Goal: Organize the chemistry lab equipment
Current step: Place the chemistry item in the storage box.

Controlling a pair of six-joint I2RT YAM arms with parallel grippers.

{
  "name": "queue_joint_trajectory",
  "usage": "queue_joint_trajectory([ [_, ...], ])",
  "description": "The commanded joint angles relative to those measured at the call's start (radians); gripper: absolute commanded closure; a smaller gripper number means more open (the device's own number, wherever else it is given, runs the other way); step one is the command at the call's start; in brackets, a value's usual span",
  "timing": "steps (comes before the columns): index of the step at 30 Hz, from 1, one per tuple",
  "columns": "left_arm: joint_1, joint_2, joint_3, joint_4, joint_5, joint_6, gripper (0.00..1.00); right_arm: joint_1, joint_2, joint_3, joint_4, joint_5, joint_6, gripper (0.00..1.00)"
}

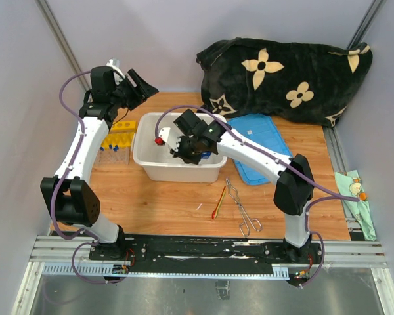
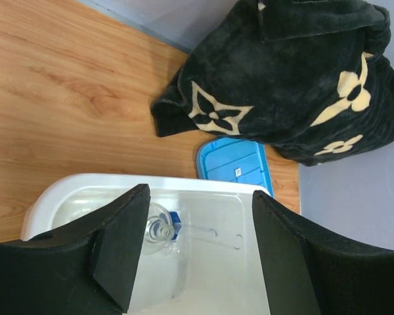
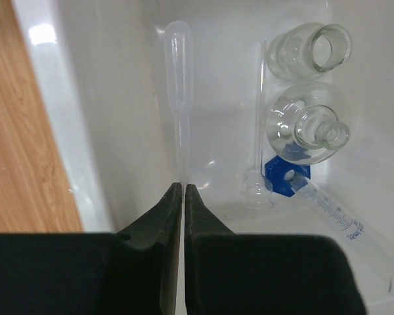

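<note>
Inside the white tub (image 1: 177, 178), our right gripper (image 3: 184, 186) pinches a clear pipette (image 3: 177, 59) beside two glass flasks (image 3: 307, 131); our left gripper (image 2: 200, 195) hangs above, jaws wide and empty; tongs (image 1: 241, 207) lie outside.

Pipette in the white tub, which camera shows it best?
Right wrist view: the clear pipette shows from bulb to stem, pinched in the shut right pincer. In the top view the right arm covers that part of the tub. The left wrist view shows a flask in the tub but no pipette.
</note>
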Motion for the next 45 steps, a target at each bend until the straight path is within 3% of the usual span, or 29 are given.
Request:
queue_joint_trajectory([
  [1, 0.005, -0.031, 0.010, 0.011, 0.014, 0.004, 0.32, 0.007, 0.029, -0.010, 0.005, 0.056, -0.037, 0.96],
  [13, 0.005, -0.036, 0.005, 0.017, 0.019, -0.001, 0.32, -0.019, 0.113, 0.040, 0.023, 0.081, -0.008, 0.97],
  [27, 0.007, -0.030, -0.001, 0.018, 0.013, -0.003, 0.32, -0.157, 0.180, 0.111, 0.042, -0.007, 0.049, 0.96],
  [45, 0.019, 0.006, 0.019, 0.012, 0.025, 0.005, 0.32, -0.172, 0.184, 0.064, 0.043, -0.042, 0.057, 0.96],
])
